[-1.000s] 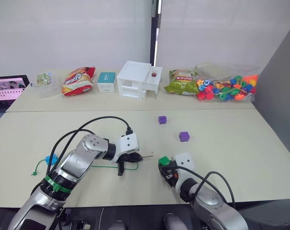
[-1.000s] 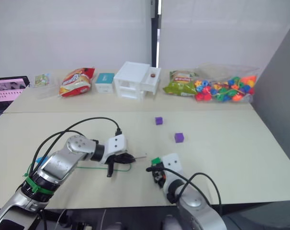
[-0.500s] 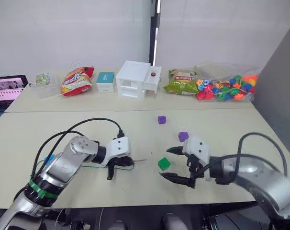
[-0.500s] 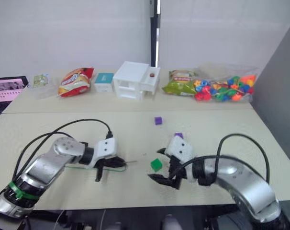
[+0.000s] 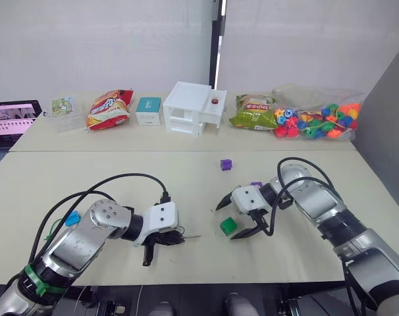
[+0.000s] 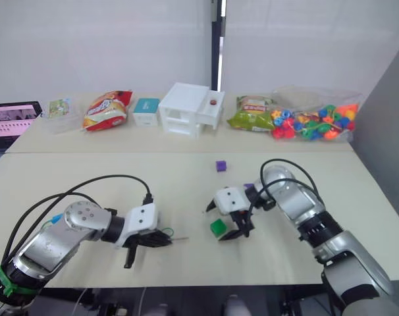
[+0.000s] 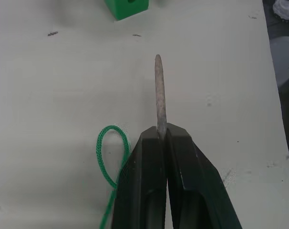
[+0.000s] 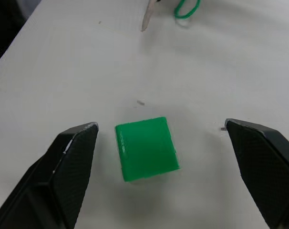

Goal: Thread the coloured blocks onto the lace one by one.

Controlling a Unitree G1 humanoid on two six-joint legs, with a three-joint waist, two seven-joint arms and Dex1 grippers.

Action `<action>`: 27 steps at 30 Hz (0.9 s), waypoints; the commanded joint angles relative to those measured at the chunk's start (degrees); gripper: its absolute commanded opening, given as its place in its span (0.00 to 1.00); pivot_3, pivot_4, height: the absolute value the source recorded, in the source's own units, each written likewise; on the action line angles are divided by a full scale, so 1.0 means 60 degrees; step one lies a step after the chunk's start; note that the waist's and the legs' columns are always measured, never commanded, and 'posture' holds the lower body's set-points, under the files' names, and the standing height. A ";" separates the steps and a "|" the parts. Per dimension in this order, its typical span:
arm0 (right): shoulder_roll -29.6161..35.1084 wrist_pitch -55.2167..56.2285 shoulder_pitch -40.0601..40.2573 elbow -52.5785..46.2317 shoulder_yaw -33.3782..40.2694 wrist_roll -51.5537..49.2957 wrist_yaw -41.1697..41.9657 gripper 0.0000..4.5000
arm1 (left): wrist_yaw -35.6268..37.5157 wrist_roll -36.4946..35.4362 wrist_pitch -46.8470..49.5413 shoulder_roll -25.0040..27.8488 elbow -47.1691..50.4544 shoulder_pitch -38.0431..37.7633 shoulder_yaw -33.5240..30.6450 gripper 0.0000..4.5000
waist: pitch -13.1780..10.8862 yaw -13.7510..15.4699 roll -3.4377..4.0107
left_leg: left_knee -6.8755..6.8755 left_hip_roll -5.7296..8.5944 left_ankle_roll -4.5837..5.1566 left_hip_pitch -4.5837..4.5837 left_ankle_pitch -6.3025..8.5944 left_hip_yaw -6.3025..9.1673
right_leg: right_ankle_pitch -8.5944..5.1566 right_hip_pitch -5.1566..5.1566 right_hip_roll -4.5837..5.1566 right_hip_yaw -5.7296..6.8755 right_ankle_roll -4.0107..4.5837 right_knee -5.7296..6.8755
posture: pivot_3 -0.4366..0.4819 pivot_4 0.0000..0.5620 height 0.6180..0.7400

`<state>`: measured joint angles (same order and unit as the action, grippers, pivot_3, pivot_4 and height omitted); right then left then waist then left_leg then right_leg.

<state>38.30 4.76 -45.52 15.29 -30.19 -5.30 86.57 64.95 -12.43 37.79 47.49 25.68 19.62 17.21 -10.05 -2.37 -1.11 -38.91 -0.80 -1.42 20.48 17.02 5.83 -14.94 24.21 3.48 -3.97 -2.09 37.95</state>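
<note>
The left gripper (image 7: 162,136) is clamped tight on the lace (image 7: 105,157), pinching the stiff pale tip (image 7: 158,90) so that it sticks straight out beyond the fingers just above the table (image 5: 120,171), aimed toward the right arm; behind the fingers the green cord curls in a small loop and trails back under the arm. The right gripper (image 5: 234,216) has its two fingers spread wide, one on each side of a green block (image 5: 228,226) that sits flat on the table between them, touching neither finger (image 8: 70,162). In the right wrist view the block (image 8: 145,148) lies in the middle of the gap, with the lace tip (image 8: 148,18) a little beyond it. A purple block (image 5: 226,164) lies further back near the middle of the table, well apart from both arms, and a second purple block (image 5: 256,185) sits just behind the right gripper's white housing, partly hidden by it. A blue block (image 5: 71,218) rests near the robot's left edge, beside the left arm's black cable. On the far table stand a white drawer box (image 5: 193,108), snack bags (image 5: 108,109) and a clear bag of bright beads (image 5: 316,122)
</note>
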 commanded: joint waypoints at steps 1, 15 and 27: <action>-0.0223 0.0717 -0.0140 0.0465 0.0101 0.0120 0.0456 0.94 | -0.0193 -0.0174 0.0113 0.0057 0.0475 -0.0056 -0.0228 0.00 | 0.0000 -0.0007 0.0000 | 0.0000 0.0000 0.0000 0.0000 0.0000 0.0000 | 0.0000 0.0000 0.0001 -0.0001 0.0000 0.0000 | 0.48 0.27 1.00; -0.0673 0.0303 0.0547 0.0626 0.0825 0.0374 -0.0597 0.27 | -0.0583 -0.0154 0.0299 -0.0362 0.0197 0.0578 0.0221 0.00 | 0.0000 -0.0025 0.0001 | 0.0001 -0.0001 -0.0003 -0.0020 -0.0002 0.0001 | 0.0001 -0.0009 -0.0007 -0.0002 0.0002 0.0018 | 0.48 0.27 1.00; -0.0862 -0.3542 0.1974 -0.2491 0.0697 0.1094 -0.2490 0.27 | -0.0913 0.0541 0.0749 -0.0793 -0.0533 0.1543 0.1340 0.00 | 0.0002 -0.0077 0.0000 | 0.0002 -0.0001 -0.0002 -0.0028 -0.0001 0.0006 | 0.0001 -0.0010 -0.0014 -0.0006 0.0002 0.0023 | 0.48 0.27 1.00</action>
<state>33.58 -14.93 -34.57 1.54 -25.09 -0.32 73.24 59.48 -9.56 42.71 42.57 21.76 27.95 25.46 -10.04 -2.83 -1.11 -38.90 -0.81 -1.43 20.30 17.02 5.86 -14.93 24.14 3.39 -4.01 -2.08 38.09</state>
